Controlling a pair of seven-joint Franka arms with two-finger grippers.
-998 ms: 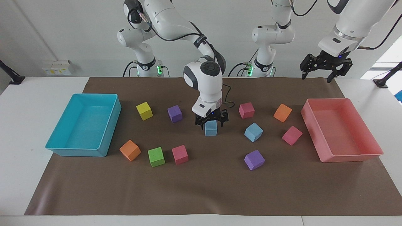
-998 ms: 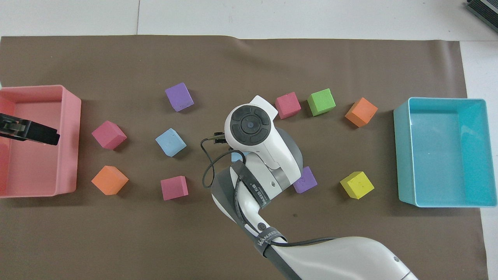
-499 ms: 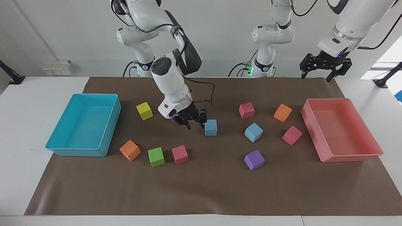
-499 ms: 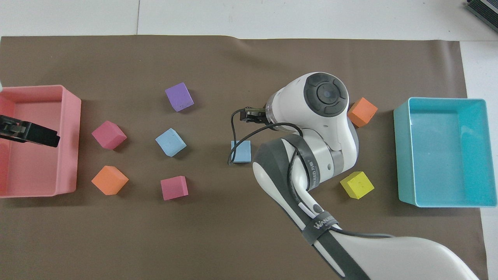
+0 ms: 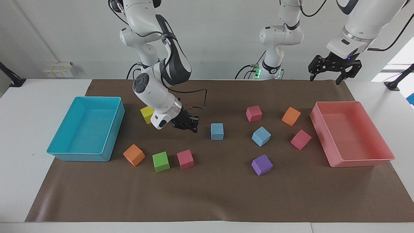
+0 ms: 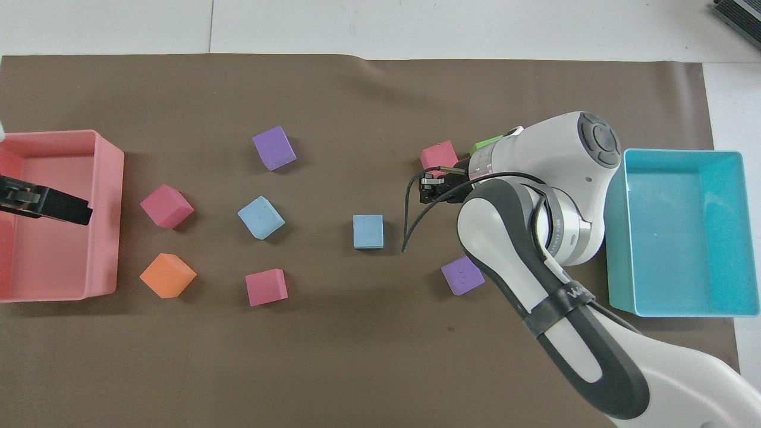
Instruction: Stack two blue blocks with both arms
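Two blue blocks rest on the brown mat, apart from each other: one at mid-table (image 5: 217, 131) (image 6: 368, 231), the other (image 5: 261, 136) (image 6: 260, 217) toward the left arm's end. My right gripper (image 5: 193, 127) (image 6: 425, 189) hangs low over the mat beside the mid-table block, toward the right arm's end. It is shut with nothing in it and clear of the block. My left gripper (image 5: 326, 77) (image 6: 47, 203) waits high over the pink tray, open and empty.
A cyan tray (image 5: 79, 157) stands at the right arm's end and a pink tray (image 5: 359, 161) at the left arm's end. Yellow (image 5: 147, 114), orange (image 5: 134, 155), green (image 5: 160, 161), pink (image 5: 185, 159) and purple (image 5: 262, 164) cubes lie scattered on the mat.
My right gripper left the mid-table blue block, swung toward the right arm's end and shut on nothing. The block stayed on the mat. The left arm has barely moved.
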